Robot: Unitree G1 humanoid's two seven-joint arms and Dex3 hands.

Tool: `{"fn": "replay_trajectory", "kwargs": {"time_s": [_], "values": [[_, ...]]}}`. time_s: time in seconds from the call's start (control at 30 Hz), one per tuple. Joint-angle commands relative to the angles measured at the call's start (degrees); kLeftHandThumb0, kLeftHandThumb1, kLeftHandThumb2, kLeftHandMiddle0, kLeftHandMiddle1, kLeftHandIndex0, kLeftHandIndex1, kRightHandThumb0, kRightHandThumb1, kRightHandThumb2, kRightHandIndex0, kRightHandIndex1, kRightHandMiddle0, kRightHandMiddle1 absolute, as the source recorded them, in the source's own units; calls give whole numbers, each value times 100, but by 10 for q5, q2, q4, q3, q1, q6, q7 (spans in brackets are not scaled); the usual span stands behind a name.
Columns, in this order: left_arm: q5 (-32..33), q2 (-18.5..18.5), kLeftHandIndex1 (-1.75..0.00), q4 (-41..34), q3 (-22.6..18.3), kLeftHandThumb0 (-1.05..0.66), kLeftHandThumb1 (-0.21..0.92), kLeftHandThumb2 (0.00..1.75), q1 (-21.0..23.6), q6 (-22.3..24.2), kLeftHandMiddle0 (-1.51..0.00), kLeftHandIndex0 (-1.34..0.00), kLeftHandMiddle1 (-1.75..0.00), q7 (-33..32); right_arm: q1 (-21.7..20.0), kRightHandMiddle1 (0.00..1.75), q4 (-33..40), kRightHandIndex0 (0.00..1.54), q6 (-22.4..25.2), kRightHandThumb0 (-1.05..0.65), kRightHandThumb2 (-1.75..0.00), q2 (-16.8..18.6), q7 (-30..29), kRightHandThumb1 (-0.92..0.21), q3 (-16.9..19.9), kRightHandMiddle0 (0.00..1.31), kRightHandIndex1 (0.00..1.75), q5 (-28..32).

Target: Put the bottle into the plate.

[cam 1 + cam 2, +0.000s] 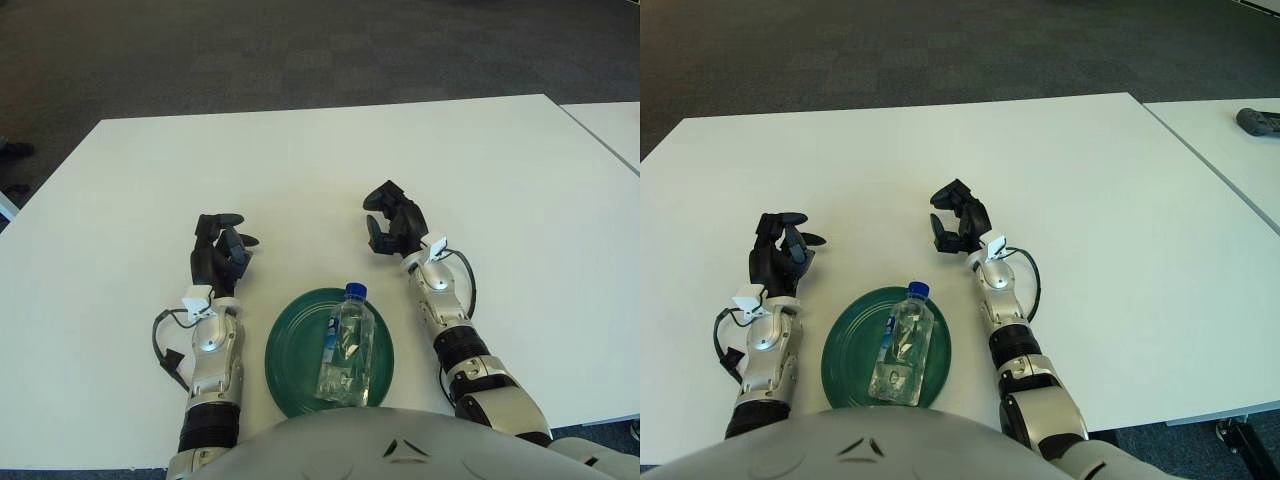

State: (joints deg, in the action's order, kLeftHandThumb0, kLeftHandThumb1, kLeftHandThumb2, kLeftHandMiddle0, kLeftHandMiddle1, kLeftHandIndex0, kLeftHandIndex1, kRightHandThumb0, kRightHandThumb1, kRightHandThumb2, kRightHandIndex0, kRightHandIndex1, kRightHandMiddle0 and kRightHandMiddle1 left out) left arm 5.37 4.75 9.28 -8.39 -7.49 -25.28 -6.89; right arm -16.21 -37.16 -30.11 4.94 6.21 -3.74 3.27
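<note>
Clear plastic water bottle with a blue cap [345, 345] lying on its side inside the round dark-green plate [290, 355], cap pointing away from the robot, near the front edge of the white worktop [300, 170]. Left hand [220, 255] just left of the plate and slightly beyond it, fingers loosely curled, holding nothing. Right hand [395, 222] beyond and to the right of the plate, apart from the bottle, fingers relaxed and partly bent, holding nothing. Dark carpeted floor [300, 50] behind the worktop.
</note>
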Motion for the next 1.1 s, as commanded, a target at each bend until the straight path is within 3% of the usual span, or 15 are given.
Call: {"fn": "replay_trajectory", "kwargs": {"time_s": [0.0,0.53,1.0,1.03,1.07], "values": [[2,-6,-170,0,-6,-79,92,76,1,-3,-59,-39,-174,5,6,164,-4,71,-6,-1,-145,8,-12,-18,6,55,174,-8],[8,-15,-164,-24,-7,-68,92,75,6,33,-58,-35,-169,16,4,156,11,77,7,-1,-151,16,-38,-10,-10,65,175,-48],[19,-18,-161,-70,-10,-65,92,70,-12,58,-62,-43,-174,33,17,149,62,78,15,-1,-150,12,19,-9,-9,70,175,-21],[21,-18,-162,-72,-10,-65,92,69,-13,59,-62,-44,-175,34,18,158,65,86,18,-17,-138,13,22,-21,-7,64,175,-17],[22,-18,-162,-75,-11,-65,92,69,-13,62,-63,-45,-175,34,19,161,68,90,20,-22,-133,15,26,-26,-5,61,175,-10]]}}
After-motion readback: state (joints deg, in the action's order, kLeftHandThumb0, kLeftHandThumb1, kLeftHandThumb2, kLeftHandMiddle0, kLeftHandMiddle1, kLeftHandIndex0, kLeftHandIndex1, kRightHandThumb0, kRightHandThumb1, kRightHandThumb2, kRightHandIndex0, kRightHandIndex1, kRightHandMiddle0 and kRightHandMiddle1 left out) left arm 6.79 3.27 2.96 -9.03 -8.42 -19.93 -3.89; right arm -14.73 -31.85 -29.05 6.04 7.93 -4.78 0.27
